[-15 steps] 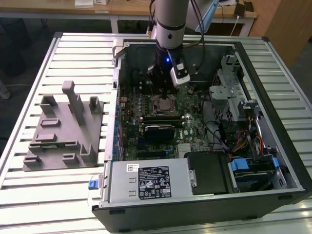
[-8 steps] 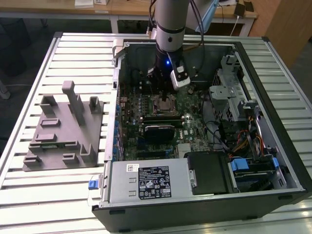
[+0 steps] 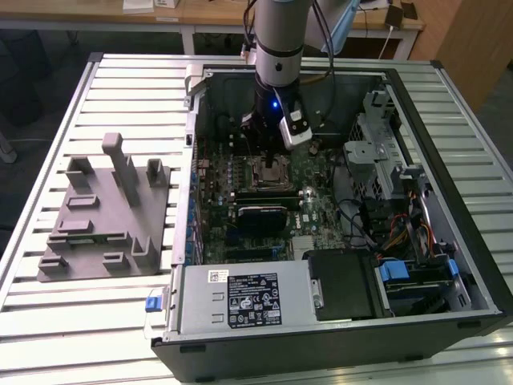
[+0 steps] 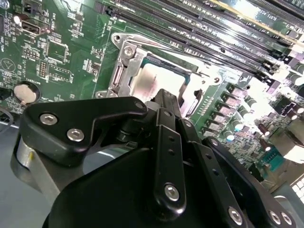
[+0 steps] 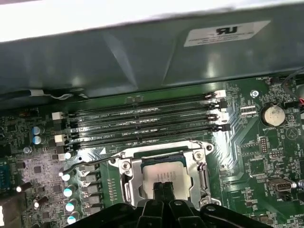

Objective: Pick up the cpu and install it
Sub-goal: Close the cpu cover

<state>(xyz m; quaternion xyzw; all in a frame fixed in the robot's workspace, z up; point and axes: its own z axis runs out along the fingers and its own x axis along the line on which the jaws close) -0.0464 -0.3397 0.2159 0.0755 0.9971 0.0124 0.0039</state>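
The cpu [image 5: 151, 175] shows its pale silver top and lies flat inside the metal-framed socket [image 5: 127, 183] on the green motherboard. In the second wrist view the cpu [image 4: 154, 78] sits within the same socket frame [image 4: 124, 61]. My gripper [image 5: 164, 190] hangs right over the chip's near edge, with its two black fingertips [image 4: 164, 97] pressed together and nothing between them. Whether the tips touch the chip's top I cannot tell. In the exterior view the arm reaches down into the open computer case, and the gripper [image 3: 268, 156] is over the socket [image 3: 268, 172].
Several memory slots [image 5: 142, 123] run beside the socket, with the case wall [image 5: 142, 52] beyond them. A coin battery [image 5: 271, 114] sits on the board. The grey fixture block [image 3: 104, 212] stands on the slatted table at the exterior view's left. Power supply [image 3: 240, 301] and drive cage [image 3: 377, 144] flank the board.
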